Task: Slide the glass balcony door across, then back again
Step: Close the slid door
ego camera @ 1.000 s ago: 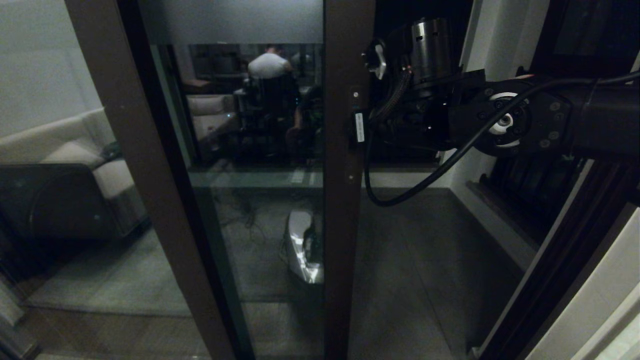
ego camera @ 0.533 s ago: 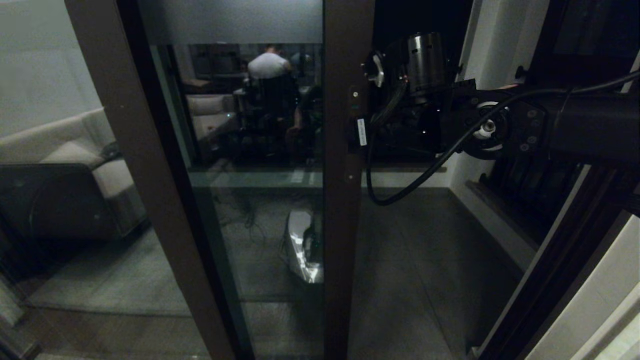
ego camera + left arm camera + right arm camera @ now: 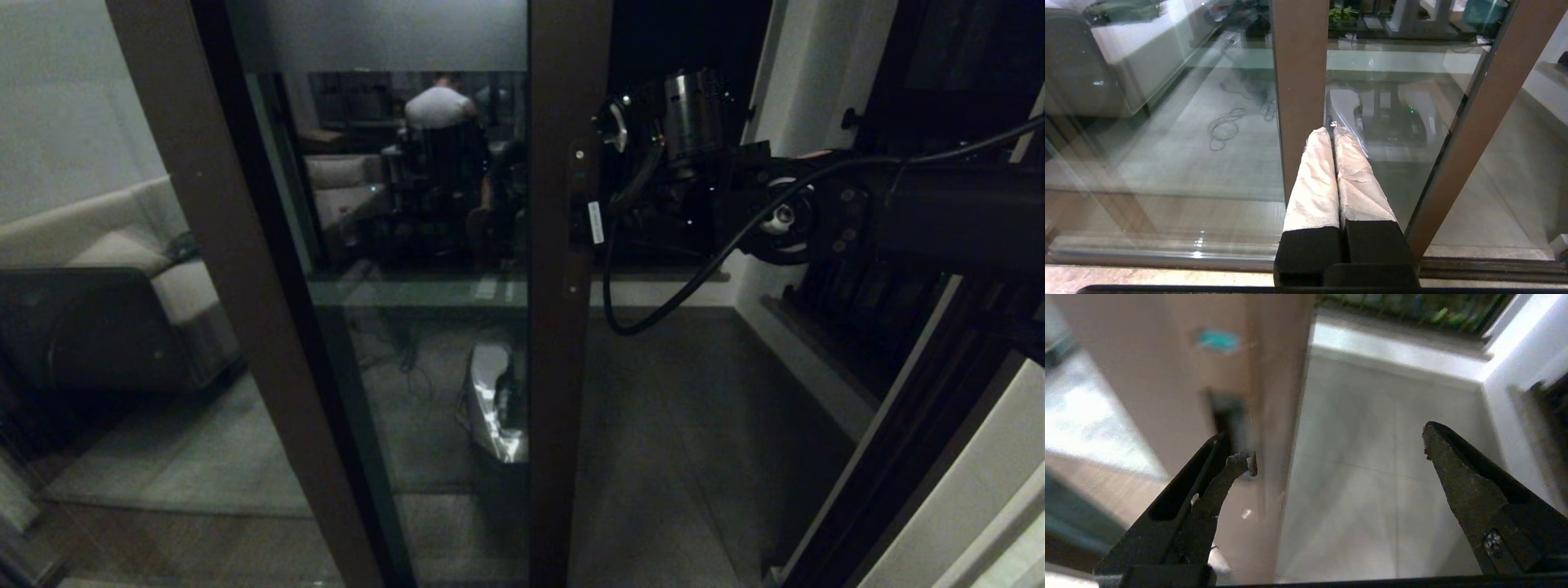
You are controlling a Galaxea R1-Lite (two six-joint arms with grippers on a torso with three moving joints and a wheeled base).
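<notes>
My right arm reaches in from the right at chest height. My right gripper (image 3: 1339, 449) has its fingers spread wide apart, holding nothing. One fingertip (image 3: 1243, 461) sits at the narrow black handle (image 3: 1229, 416) set into the door's brown stile (image 3: 567, 327); the other fingertip (image 3: 1437, 445) hangs free over the grey floor (image 3: 694, 425) of the gap.

The door (image 3: 408, 245) is a tall glass panel in a dark brown frame, with a frosted band (image 3: 375, 33) across its top. Its stile stands upright in the middle of the head view. To the stile's right lies an open gap, running to the white wall (image 3: 796, 73) and the dark track frame (image 3: 898, 425) on the far right. To the door's left, a second brown frame post (image 3: 237, 310) leans across the view, with a pale sofa (image 3: 122, 245) behind glass beyond it.

My left gripper (image 3: 1333, 130) is low down, its white-wrapped fingers (image 3: 1314, 179) pressed together and empty, pointing at a brown frame post (image 3: 1300, 90) just ahead; I cannot tell whether they touch it.
</notes>
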